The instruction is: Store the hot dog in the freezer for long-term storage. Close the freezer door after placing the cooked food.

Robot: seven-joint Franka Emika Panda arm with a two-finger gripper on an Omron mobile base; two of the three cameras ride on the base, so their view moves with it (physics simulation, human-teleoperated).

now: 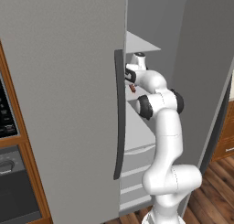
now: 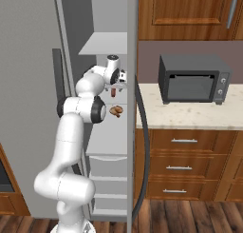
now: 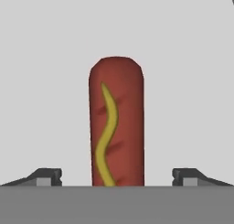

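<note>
Reaching into the freezer [image 1: 151,104], the white glossy arm puts its gripper [image 3: 117,175] among flat pale shelves. Leftmost in the left base view sits a black oven [image 1: 9,173] in an orange-brown wooden frame; next comes the wide matte grey door [image 1: 64,104] with its long dark bar handle. The gripper's fingers [image 3: 45,176] stand wide apart, touching nothing. Between them lies the hot dog [image 3: 116,122], a smooth red-brown cylinder with a rounded end and a wavy yellow stripe, inside the freezer on a shelf. The freezer door [image 2: 132,108] stands open, edge-on. Right of it, a boxy dark microwave [image 2: 194,79] rests on a speckled beige counter [image 2: 190,115] over wooden drawers. No writing is readable.
</note>
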